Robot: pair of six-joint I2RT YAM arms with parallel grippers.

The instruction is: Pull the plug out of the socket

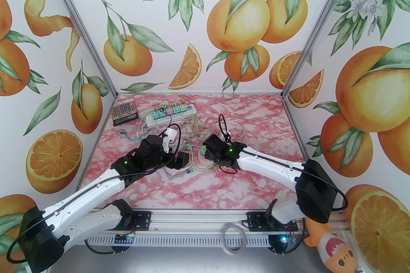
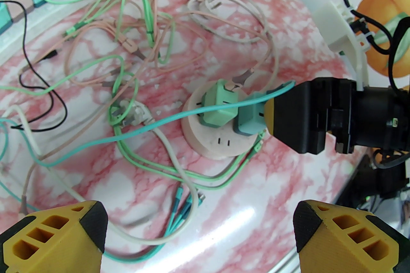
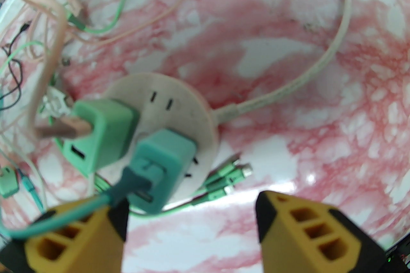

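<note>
While beside plug (teal), right gripper

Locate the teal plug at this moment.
In the right wrist view, the teal plug sits in the round socket beside the green plug, just ahead of the right gripper.

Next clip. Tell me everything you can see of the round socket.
The round socket is a cream, plastic-looking disc lying flat on the pink marbled table. Its top carries pairs of dark slots, some free. Two cube plugs sit in it side by side: a light green plug with a beige cable and a teal plug with a teal cable. A whitish cord leaves its side. At its edge lie green cable ends.
</note>
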